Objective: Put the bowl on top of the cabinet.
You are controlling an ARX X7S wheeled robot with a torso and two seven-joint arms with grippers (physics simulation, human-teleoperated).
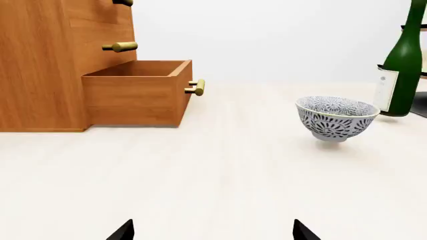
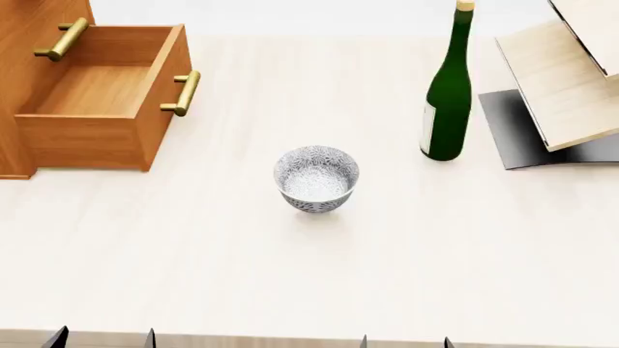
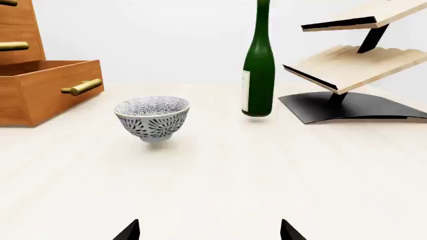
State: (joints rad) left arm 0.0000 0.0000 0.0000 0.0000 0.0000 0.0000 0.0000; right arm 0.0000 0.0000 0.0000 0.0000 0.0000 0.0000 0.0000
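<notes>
The bowl (image 2: 317,178) stands upright mid-surface, ahead of both tools, slightly nearer the right tool (image 3: 209,231); both the right and left tool (image 1: 212,232) are spread apart, empty.

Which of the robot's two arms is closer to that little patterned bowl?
Right, slightly. The bowl sits mid-table; the right end effector is at the near edge just right of it, the left end effector farther off to its left.
</notes>
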